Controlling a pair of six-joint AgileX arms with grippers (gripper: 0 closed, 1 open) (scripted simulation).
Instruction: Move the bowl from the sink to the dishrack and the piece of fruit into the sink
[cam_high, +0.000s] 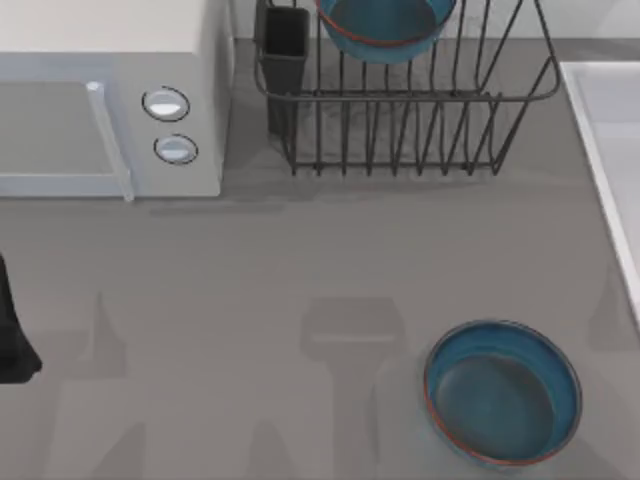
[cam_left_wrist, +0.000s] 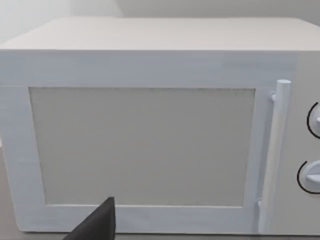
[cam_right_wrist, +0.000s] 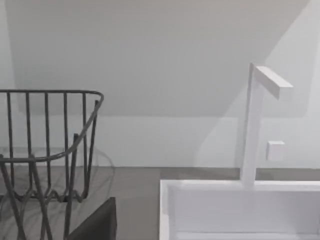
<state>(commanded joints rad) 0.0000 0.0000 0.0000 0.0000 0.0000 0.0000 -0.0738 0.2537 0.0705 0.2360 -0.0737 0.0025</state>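
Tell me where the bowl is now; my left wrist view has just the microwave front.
Observer: In the top view, the bowl sits inside the dishrack, next to the black utensil cup.
Operator: Anything standing on the table in front of the rack?
Observer: Yes, a wider shallow blue dish stands on the table, toward the right, apart from the sink rim.

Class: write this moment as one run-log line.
bowl: in dishrack | shallow dish: on counter | sink: table's right edge | left arm: parked, left edge
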